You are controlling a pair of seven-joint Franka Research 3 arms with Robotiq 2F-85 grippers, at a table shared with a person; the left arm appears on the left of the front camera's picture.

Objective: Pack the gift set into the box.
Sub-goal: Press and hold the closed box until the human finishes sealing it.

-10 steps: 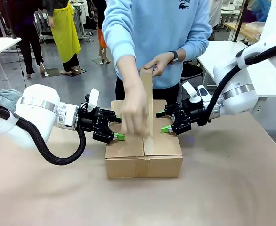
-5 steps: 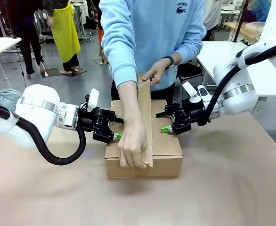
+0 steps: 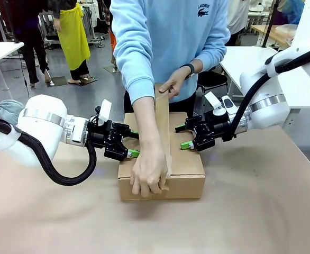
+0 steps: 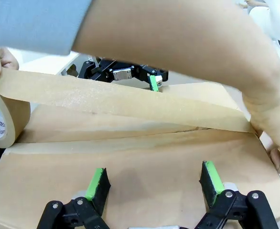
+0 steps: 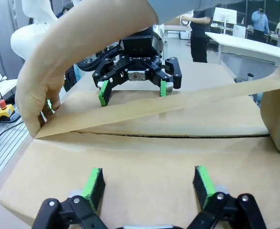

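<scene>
Plain brown corrugated cardboard box (image 3: 168, 172) sits mid-table on the brown table (image 3: 250, 211), top flaps folded shut, centre seam visible in both wrist views. Gift set can't be seen w/ flaps closed.

Person in light blue sweatshirt (image 3: 165, 37) at far side is taping: one hand (image 3: 147, 177) presses the end of a brown paper tape strip (image 3: 163, 127) onto the box's near front edge, other hand (image 3: 173, 84) holds the strip up above the far side. Tape roll (image 4: 4, 119) shows at the left edge of the left wrist view; strip runs taut above the seam, slanting down to the pressing hand.

Left gripper (image 3: 129, 143) at the box's left side, fingers apart, green pads (image 4: 96, 183) over the left flap; contact w/ cardboard can't be told. Right gripper (image 3: 183, 136) at the box's right side, fingers apart, pads (image 5: 94, 183) likewise over the right flap. Nothing held by either. Grippers face each other across the box top.
</scene>
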